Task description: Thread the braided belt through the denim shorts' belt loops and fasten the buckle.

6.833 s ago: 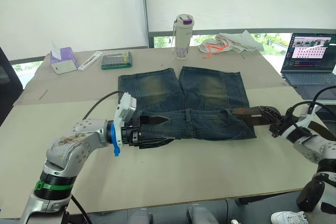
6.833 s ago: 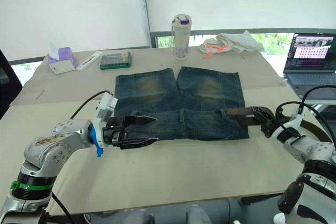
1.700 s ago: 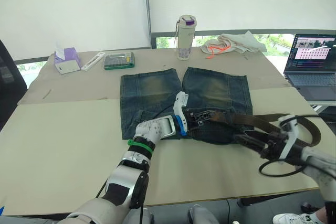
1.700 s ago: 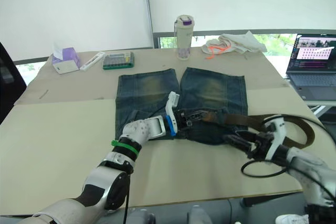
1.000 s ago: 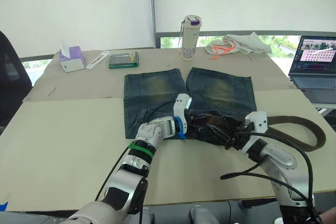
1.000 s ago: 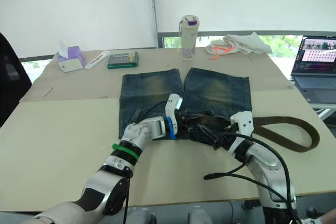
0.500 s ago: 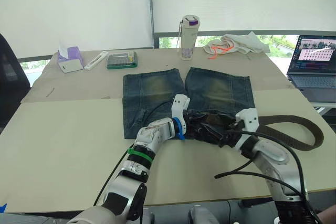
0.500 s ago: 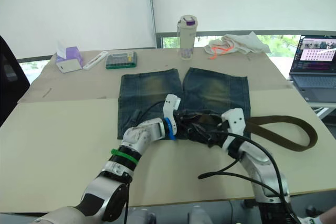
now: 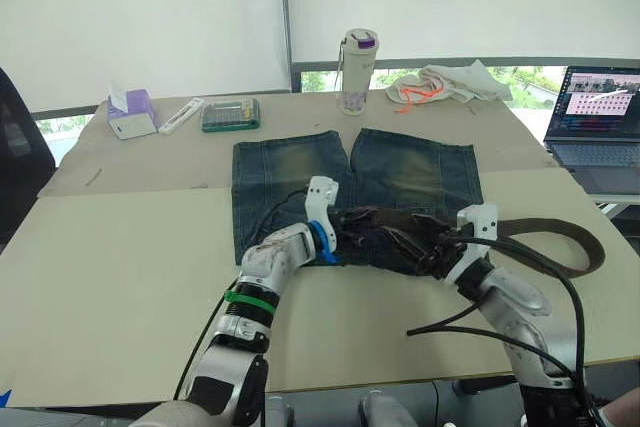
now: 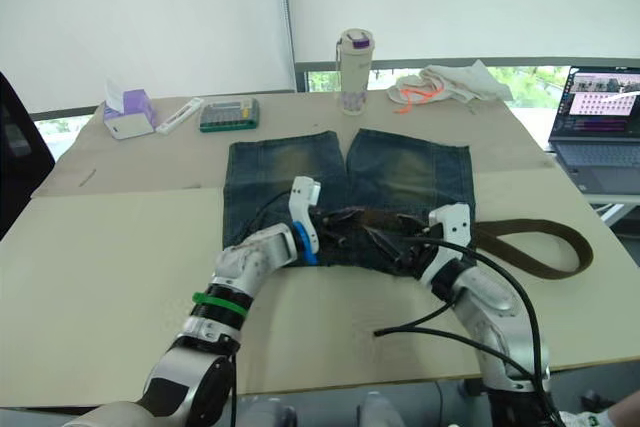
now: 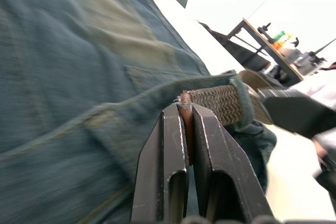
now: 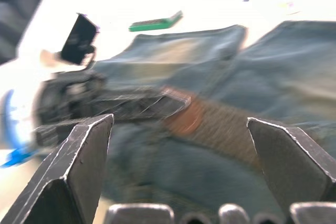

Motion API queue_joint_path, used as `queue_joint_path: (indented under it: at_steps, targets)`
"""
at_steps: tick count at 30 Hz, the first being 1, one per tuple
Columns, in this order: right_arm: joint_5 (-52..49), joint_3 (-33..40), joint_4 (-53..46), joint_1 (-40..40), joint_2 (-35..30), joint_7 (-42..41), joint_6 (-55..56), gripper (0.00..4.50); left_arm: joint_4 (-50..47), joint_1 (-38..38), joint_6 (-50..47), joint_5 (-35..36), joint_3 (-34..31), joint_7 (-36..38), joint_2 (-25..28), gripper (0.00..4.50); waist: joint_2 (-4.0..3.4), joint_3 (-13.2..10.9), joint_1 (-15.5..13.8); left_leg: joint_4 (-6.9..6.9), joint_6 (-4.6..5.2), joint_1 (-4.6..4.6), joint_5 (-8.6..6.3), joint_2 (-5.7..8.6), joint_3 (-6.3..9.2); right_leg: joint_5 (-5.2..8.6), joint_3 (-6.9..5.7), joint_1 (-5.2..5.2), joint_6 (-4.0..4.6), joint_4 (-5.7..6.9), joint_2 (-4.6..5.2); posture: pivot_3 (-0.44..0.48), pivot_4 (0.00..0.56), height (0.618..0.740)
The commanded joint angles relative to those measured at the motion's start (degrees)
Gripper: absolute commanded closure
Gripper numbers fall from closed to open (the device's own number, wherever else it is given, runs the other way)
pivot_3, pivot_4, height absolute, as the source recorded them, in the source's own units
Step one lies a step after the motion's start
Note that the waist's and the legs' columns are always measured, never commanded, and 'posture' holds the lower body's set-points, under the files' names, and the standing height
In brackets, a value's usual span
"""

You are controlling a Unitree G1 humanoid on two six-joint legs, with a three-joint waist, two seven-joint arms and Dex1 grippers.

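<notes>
Left wrist: left gripper (image 11: 185,109) pinching braided belt (image 11: 223,103).

You have a big tan table (image 9: 120,277). The denim shorts (image 9: 290,172) lie flat in the middle of it, and the braided belt (image 9: 560,237) loops out to the right. At the far edge you see a tissue box (image 9: 132,113), a white bottle (image 9: 357,72), a green case (image 9: 231,114) and a crumpled cloth (image 9: 445,83).

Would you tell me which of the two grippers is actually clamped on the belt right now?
The left gripper: its fingers are pinched shut on the braided belt's tip, whereas the right gripper stands wide open with nothing between its fingers.
</notes>
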State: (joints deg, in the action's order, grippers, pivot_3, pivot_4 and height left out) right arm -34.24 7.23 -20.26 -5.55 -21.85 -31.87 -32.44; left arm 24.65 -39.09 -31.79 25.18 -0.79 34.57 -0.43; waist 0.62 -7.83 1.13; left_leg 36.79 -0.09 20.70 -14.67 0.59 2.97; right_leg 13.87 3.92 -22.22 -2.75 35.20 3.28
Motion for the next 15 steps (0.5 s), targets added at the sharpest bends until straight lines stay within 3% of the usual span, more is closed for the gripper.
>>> queue_joint_path:
  at_steps: [1, 6, 15]
  targets:
    - [-4.8, -0.5, -3.8, 0.5, -0.9, -0.8, -5.0, 0.03, -5.1, 0.6, -2.0, 2.9, -3.0, 0.7, 2.1, 4.50, -0.01, 0.0, 0.0, 0.00, 0.00, 0.00, 0.00, -0.01, 0.01, 0.00, 0.00, 0.00, 0.00, 0.00, 0.00, 0.000, 0.150, 0.740]
    - [-5.0, -1.1, -0.1, -2.1, 3.4, 4.0, -7.6, 0.03, -11.3, 1.5, -10.0, 10.5, -8.0, -0.7, 3.1, 4.50, 0.03, 0.0, -0.1, 0.01, 0.00, 0.01, 0.00, 0.00, 0.03, 0.00, -0.01, -0.01, 0.00, -0.01, 0.02, 0.000, 0.150, 0.740]
    - [-18.0, 3.4, 4.5, -8.4, 16.1, 7.7, -10.1, 0.03, -15.8, 2.0, -28.7, 29.0, -17.7, -2.0, 4.8, 4.50, 0.03, 0.0, 0.1, 0.00, 0.00, -0.04, 0.00, -0.04, 0.23, -0.01, -0.03, -0.06, 0.02, 0.08, 0.02, 0.000, 0.150, 0.740]
